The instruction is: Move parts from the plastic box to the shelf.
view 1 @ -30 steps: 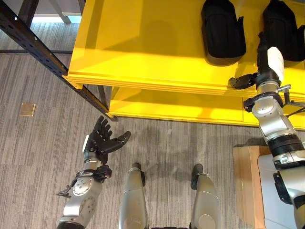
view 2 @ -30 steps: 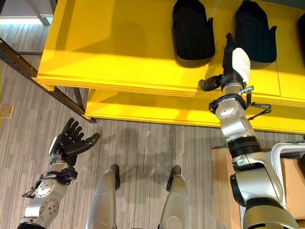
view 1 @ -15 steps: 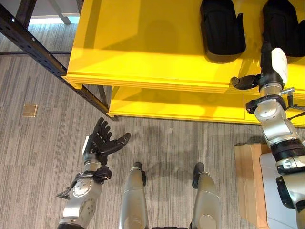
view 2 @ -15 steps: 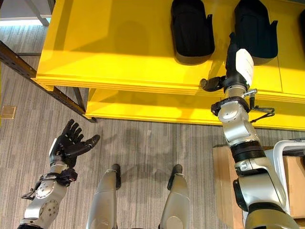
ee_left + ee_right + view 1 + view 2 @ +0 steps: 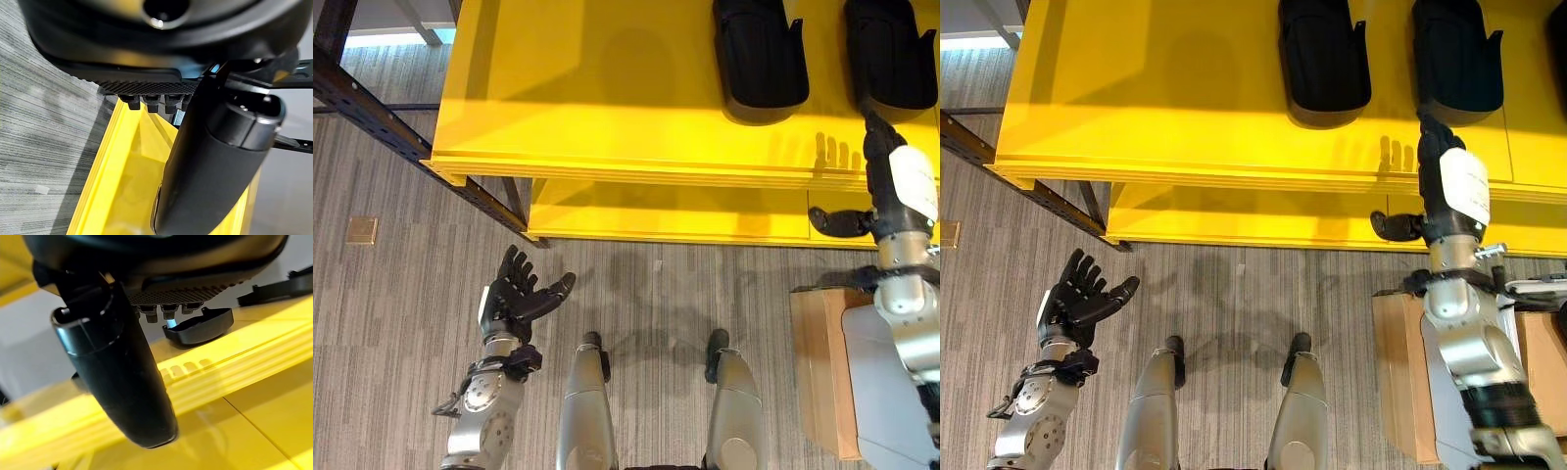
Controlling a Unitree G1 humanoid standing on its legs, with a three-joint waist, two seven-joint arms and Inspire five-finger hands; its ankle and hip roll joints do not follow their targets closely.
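Overhead, a yellow shelf (image 5: 607, 98) spans the upper part of both eye views, with a lower yellow tier (image 5: 675, 211) showing under its front edge. Three black parts lie on the top tier toward the right: part one (image 5: 761, 54) and, just beside it to the right, part two (image 5: 891, 49), apart from each other and both a short way back from the front edge, and a third at the picture's right edge. The right hand (image 5: 1449, 181) is raised at the shelf's front edge, just below part two and not touching it; its fingers point straight up toward the shelf, its thumb sticks out sideways to the left, and it holds nothing. Its own wrist view shows the dark thumb (image 5: 117, 367) straight in front of the yellow edge, with one black part (image 5: 198, 328) lying on the shelf beyond the fingertips. The left hand (image 5: 514, 294) hangs over the grey striped floor (image 5: 401, 294), well apart from the shelf, palm up, with fingers spread and relaxed and nothing in it. A wooden box (image 5: 818, 367) stands at the lower right, beside the right arm. A dark metal rack beam (image 5: 401, 147) runs diagonally at the upper left, meeting the shelf's left corner. A small square plate (image 5: 360, 231) is set in the floor at the far left.
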